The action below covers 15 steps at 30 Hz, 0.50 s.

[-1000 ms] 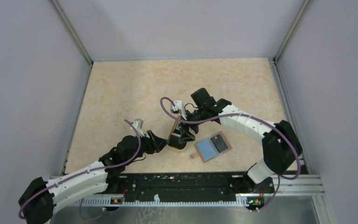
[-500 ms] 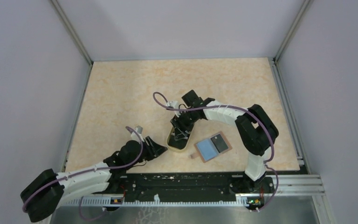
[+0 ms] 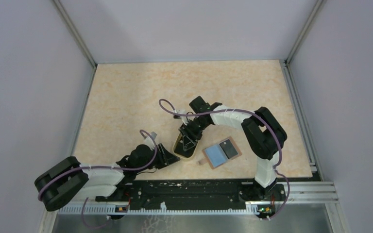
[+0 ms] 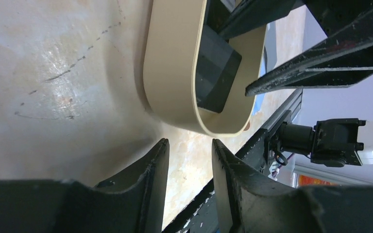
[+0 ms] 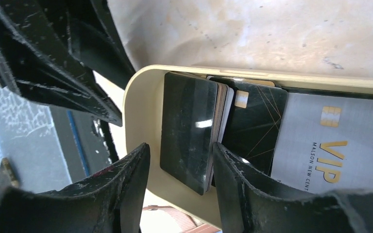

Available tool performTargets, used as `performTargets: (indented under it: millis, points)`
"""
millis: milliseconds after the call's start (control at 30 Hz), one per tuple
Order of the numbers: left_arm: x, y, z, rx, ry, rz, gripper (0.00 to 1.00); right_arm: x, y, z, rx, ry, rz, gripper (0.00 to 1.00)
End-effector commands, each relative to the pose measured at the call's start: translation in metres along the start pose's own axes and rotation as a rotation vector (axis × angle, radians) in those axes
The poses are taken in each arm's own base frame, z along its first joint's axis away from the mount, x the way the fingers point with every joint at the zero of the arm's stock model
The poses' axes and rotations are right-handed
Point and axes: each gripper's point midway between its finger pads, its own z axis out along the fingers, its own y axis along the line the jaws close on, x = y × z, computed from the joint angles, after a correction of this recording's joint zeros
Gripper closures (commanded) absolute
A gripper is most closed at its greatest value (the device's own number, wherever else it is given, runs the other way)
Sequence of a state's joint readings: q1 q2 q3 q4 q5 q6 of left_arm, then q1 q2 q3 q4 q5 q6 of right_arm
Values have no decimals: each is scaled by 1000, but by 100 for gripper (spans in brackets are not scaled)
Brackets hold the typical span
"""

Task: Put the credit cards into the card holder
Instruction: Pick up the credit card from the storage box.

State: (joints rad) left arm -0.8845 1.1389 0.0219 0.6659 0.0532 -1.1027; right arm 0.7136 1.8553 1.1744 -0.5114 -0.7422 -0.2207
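Right tool (image 5: 179, 150) lower in tan dish (image 5: 141, 97), credit cards (image 5: 252, 126) inside

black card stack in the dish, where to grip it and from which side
Pinch it across its two long edges, coming down from above. The black card stack lies at the end of the dish, broad face up, and the rim likely blocks any sideways approach, so only the thin edges offer a hold. The right gripper hangs over it, jaws open to either side.
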Motion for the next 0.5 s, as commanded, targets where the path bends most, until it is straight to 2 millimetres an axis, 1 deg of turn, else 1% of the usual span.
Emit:
performTargets:
  millis: [0, 100, 267, 400, 467]
  points:
    - [-10, -25, 4, 83, -25, 11, 57, -13, 31, -8, -123, -37, -36, 51]
    - [-12, -25, 4, 75, -35, 16, 57, -18, 42, -15, -152, -63, -48, 52]
    - [-15, -28, 6, 67, -39, 30, 58, -15, 55, -15, -233, -71, -26, 55]
    - [-15, -28, 7, 64, -39, 34, 58, -12, 55, -10, -264, -57, 5, 62]
    - [-16, -28, 7, 64, -40, 36, 58, -7, 46, -5, -224, -35, 21, 63]
